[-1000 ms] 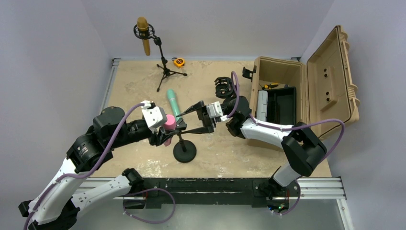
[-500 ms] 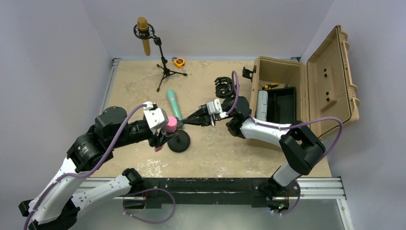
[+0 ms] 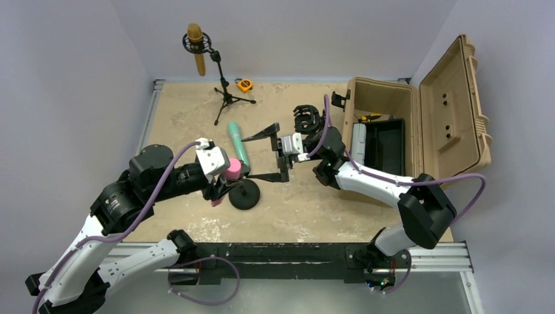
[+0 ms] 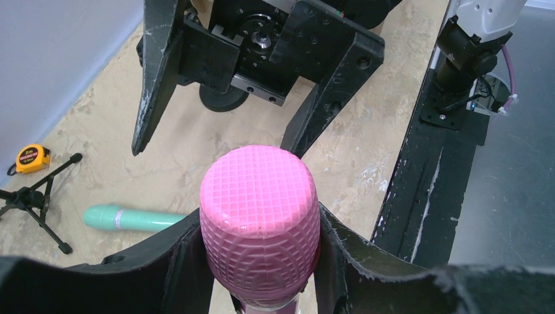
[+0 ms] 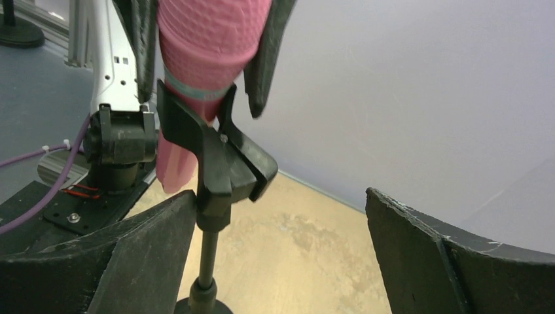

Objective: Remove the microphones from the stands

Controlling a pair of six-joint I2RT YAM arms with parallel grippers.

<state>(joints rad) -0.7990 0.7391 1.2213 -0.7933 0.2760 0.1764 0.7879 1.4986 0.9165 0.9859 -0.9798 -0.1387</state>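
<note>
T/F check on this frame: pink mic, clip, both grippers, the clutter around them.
1. The left gripper is shut on the head of the pink microphone. True.
2. The pink microphone is already out of the clip. False: it sits in the clip, gripped just below the head.
3. The right gripper is clamped on the stand. False: its jaws stand wide open, one on each side of the stand.
4. A green microphone lies flat on the table. True.
5. The case on the right is closed. False: its lid stands open.
</note>
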